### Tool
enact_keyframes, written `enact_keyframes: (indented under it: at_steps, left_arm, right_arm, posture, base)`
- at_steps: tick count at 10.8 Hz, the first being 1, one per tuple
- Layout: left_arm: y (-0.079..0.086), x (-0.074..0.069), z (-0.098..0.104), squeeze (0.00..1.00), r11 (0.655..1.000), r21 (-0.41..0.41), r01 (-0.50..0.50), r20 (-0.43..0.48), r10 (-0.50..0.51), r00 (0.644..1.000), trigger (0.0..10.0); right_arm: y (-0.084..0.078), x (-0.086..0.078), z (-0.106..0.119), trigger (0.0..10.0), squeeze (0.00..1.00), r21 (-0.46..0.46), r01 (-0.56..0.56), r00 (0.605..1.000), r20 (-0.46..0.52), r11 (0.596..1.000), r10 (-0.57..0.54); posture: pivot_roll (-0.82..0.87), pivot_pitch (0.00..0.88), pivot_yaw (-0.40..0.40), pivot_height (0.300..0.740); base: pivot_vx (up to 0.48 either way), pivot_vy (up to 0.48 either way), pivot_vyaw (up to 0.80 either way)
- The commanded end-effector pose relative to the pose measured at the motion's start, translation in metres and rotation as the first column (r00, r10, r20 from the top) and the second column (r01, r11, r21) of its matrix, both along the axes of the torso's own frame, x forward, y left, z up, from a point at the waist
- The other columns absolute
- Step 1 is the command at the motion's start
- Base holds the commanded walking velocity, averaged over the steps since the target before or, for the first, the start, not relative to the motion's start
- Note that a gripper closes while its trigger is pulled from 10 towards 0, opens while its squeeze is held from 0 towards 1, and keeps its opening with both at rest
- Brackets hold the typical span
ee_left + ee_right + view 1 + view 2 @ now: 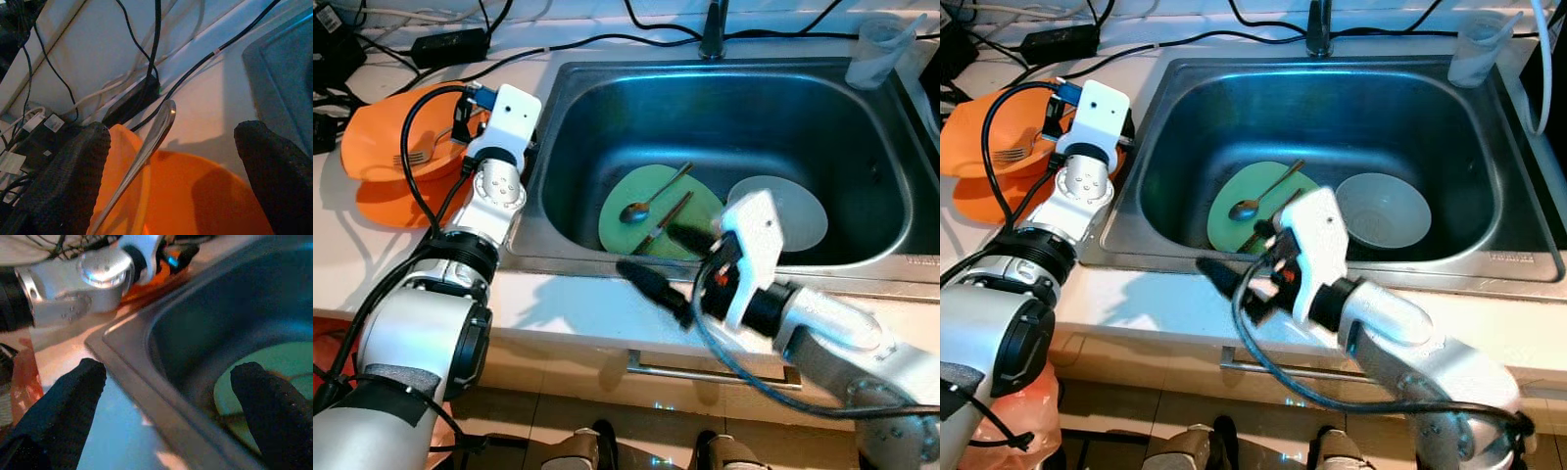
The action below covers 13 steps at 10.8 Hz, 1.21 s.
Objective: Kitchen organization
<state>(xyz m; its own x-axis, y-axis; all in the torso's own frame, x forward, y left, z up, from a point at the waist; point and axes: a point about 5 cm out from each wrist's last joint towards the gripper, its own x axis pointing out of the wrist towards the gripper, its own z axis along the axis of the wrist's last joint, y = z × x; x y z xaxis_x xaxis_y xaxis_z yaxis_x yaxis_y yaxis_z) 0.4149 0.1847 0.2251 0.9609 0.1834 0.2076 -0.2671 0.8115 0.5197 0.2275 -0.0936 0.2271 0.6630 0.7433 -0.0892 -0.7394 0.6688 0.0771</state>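
— Where's the spoon [651, 199]?
— On the green plate [625, 227] in the sink [558, 103], handle toward the far rim.
— Nearest arm?
— Right pincer [668, 262], released, over the near rim; left pincer [171, 171] released above the orange bowl [374, 145].

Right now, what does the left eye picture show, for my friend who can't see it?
A steel sink holds a green plate with a spoon and a white bowl. The right gripper hovers, open, at its front edge; an orange bowl sits left.
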Motion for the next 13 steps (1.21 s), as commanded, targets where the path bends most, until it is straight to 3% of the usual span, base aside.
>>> enact_keyframes:
  at_steps: [1, 2, 3, 13]
  left_arm:
    - [0.004, 0.0, 0.001, 0.0, 1.0, -0.013, -0.001, -0.009, 0.001, 1.0, 5.1]
    - [0.005, 0.0, 0.001, 0.0, 1.0, -0.02, 0.001, -0.012, -0.001, 1.0, 3.4]
    - [0.005, 0.0, 0.0, 0.0, 1.0, -0.03, 0.007, -0.015, -0.007, 1.0, 0.0]
    - [0.009, 0.001, 0.005, 0.0, 1.0, 0.008, 0.015, -0.019, -0.015, 1.0, 0.0]
  right_arm:
    - [0.003, -0.003, 0.005, 10.0, 0.0, 0.018, -0.033, 0.999, 0.015, 0.999, 0.033]
    - [0.004, -0.003, 0.007, 10.0, 0.0, 0.023, -0.044, 0.999, 0.023, 0.999, 0.043]
    - [0.009, -0.004, 0.011, 10.0, 0.0, 0.036, -0.076, 0.997, 0.032, 0.996, 0.075]
    - [0.015, -0.008, 0.009, 10.0, 0.0, 0.038, -0.112, 0.994, 0.018, 0.993, 0.111]
  posture:
    - [-0.18, 0.185, 0.127, 0.74]
    - [-0.18, 0.184, 0.127, 0.74]
    - [-0.18, 0.179, 0.125, 0.74]
    - [-0.17, 0.182, 0.124, 0.74]
  base:
    - [0.0, 0.0, 0.0]
    - [0.0, 0.0, 0.0]
    - [0.0, 0.0, 0.0]
    - [0.0, 0.0, 0.0]
